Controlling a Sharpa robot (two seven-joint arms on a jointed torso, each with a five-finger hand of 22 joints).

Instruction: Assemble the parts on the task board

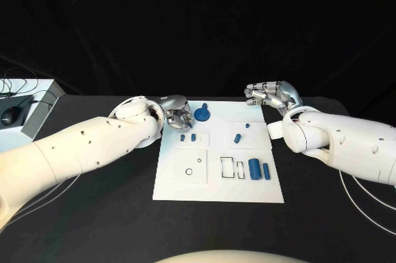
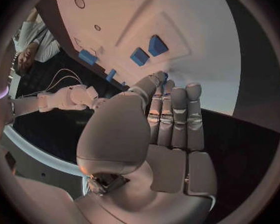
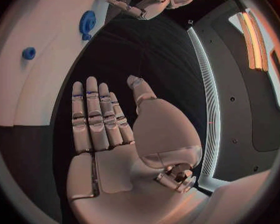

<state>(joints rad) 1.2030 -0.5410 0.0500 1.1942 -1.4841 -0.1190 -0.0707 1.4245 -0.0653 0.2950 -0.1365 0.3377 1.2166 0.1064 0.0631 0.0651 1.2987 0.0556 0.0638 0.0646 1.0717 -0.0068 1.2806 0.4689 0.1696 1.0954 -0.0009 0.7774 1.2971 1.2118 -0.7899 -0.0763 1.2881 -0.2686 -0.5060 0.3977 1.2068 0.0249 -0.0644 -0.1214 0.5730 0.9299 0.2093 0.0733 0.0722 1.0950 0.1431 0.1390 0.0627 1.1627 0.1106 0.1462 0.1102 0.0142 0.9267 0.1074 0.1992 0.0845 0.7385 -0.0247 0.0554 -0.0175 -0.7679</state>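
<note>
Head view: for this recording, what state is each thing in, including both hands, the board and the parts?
Left robot hand: at the board's far left corner, fingers curled, a small blue piece at its fingertips; whether held, cannot tell.
Right robot hand: open, empty, off the board's far right corner.
Task board: flat on the table.
Blue gear: lying at the board's far edge.
Two blue cylinders: lying side by side, unassembled.
Small blue pegs: standing on the white plates.

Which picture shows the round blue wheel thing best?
The head view: the blue wheel sits whole at the white board's far edge. The right wrist view shows it small and bent near the rim.
</note>
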